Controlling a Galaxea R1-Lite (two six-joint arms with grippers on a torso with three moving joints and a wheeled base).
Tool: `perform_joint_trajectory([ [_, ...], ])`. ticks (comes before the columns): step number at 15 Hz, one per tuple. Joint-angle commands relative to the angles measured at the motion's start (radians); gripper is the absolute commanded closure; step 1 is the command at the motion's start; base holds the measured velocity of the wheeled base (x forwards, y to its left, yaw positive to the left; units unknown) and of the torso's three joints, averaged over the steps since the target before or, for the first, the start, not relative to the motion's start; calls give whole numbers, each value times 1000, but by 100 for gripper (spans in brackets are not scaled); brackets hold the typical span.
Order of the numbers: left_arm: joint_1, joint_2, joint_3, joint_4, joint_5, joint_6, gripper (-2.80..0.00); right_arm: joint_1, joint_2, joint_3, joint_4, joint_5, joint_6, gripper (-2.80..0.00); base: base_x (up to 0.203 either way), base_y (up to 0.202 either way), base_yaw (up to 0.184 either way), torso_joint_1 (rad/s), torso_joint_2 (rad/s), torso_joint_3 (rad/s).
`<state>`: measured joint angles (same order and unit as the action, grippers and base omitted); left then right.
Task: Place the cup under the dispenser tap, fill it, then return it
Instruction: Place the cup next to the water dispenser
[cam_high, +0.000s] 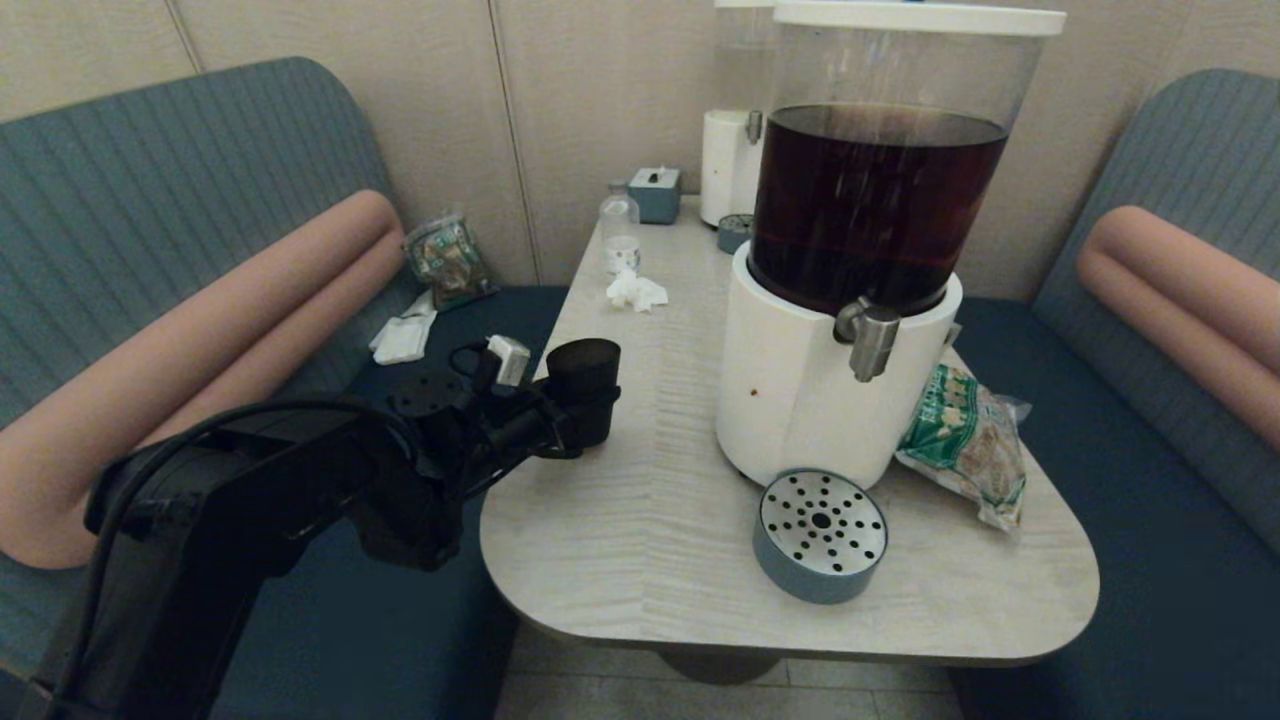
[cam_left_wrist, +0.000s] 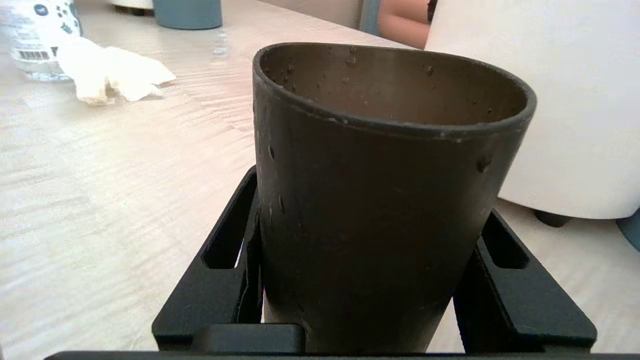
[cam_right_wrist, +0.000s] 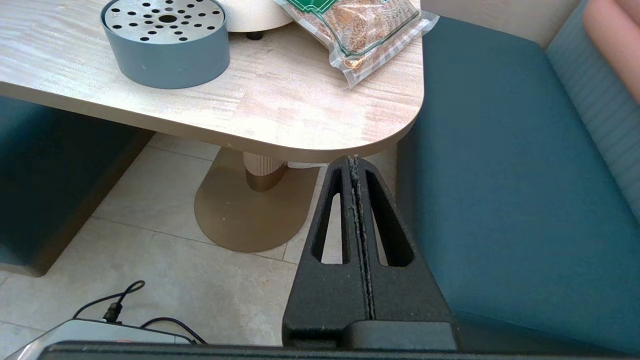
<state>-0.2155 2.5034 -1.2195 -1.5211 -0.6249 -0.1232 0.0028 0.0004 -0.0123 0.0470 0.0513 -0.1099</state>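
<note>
The black tapered cup (cam_high: 583, 380) stands upright at the table's left edge, well left of the big dispenser. My left gripper (cam_high: 585, 425) is shut on its lower half. In the left wrist view the fingers (cam_left_wrist: 225, 250) press both sides of the cup (cam_left_wrist: 380, 210); droplets cling to its walls. I cannot tell whether it touches the tabletop. The silver dispenser tap (cam_high: 868, 340) sticks out of the white base under the tank of dark brown drink. My right gripper (cam_right_wrist: 354, 161) hangs shut and empty below the table's near right corner, out of the head view.
A round blue-grey drip tray (cam_high: 820, 535) (cam_right_wrist: 165, 50) sits in front of the tap. A snack bag (cam_high: 965, 440) (cam_right_wrist: 360, 27) lies right of the base. A crumpled tissue (cam_high: 635, 290) (cam_left_wrist: 112, 75), a small bottle (cam_high: 620, 230) and a slimmer white dispenser (cam_high: 735, 150) stand further back.
</note>
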Motion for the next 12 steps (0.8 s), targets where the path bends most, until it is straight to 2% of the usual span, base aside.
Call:
perform_joint_trajectory([
  [1, 7, 14, -11, -9, -3, -2, 0, 0, -2, 0, 1, 1, -1, 0, 0, 0, 0, 0, 0, 0],
  [8, 61, 55, -32, -9, 1, -1, 0, 0, -2, 0, 1, 1, -2, 0, 0, 0, 0, 0, 0, 0],
  [12, 62, 69, -40, -9, 1, -1, 0, 0, -2, 0, 1, 1, -1, 0, 0, 0, 0, 0, 0, 0],
])
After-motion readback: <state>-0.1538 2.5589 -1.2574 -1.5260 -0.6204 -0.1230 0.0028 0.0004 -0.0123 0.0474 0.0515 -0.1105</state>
